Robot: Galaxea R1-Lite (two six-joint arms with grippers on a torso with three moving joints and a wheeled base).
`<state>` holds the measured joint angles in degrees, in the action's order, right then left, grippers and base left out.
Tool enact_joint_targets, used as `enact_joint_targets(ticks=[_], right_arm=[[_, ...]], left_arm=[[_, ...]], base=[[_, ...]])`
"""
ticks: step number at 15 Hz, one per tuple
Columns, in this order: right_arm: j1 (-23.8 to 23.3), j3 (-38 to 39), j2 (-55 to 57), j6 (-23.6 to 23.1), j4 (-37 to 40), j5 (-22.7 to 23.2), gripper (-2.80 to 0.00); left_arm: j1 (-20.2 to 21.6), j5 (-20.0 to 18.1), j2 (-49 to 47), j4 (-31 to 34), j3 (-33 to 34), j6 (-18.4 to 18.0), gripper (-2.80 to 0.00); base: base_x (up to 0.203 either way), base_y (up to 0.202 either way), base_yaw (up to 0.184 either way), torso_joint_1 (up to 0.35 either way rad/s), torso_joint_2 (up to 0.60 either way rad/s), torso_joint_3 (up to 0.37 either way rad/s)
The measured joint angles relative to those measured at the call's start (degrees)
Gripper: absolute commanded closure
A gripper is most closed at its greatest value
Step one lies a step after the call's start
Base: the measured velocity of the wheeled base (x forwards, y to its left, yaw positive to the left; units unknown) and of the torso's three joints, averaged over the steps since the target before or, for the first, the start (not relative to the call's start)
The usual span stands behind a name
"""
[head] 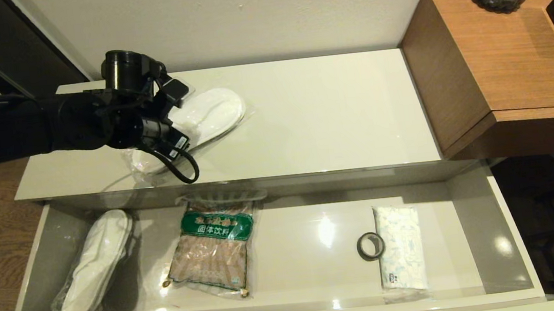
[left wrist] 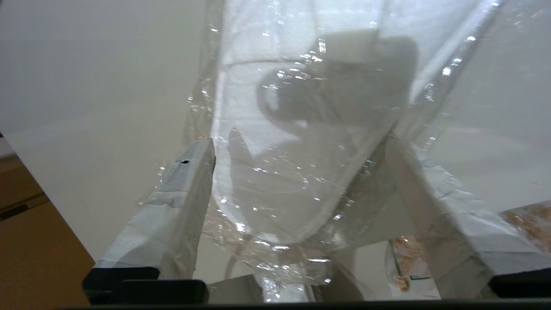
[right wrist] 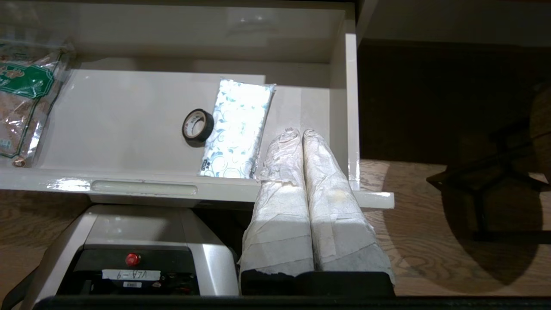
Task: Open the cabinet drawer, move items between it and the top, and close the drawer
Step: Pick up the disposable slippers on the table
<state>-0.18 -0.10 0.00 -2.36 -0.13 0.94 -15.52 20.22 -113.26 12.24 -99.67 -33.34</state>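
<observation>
While drawer (head: 267,259) gapes | left gripper (left wrist: 297,172) spread astride bagged slippers (head: 201,119) | packet (head: 217,244) reads, seemingly, 固体饮料

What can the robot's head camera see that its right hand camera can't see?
Only the head view shows the cabinet top, the bagged slippers on it, the left gripper over them, more slippers in the drawer, and the brown side table. Only the right wrist view shows the right gripper, fingers shut, and the robot's base. Both show the open drawer, the tape roll, the white packet and the snack bag.
</observation>
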Motion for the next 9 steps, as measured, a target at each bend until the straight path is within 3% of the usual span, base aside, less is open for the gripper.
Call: enact_joint_targets(ticks=[9], right_arm=[[0.02,0.00,0.00,0.02,-0.02,0.00,0.00]], left_arm=[[-0.49,-1.97,-0.79,0.68,0.41,-0.19,-2.80]], base=[[0.000,0.000,0.000,0.000,0.00,0.000]])
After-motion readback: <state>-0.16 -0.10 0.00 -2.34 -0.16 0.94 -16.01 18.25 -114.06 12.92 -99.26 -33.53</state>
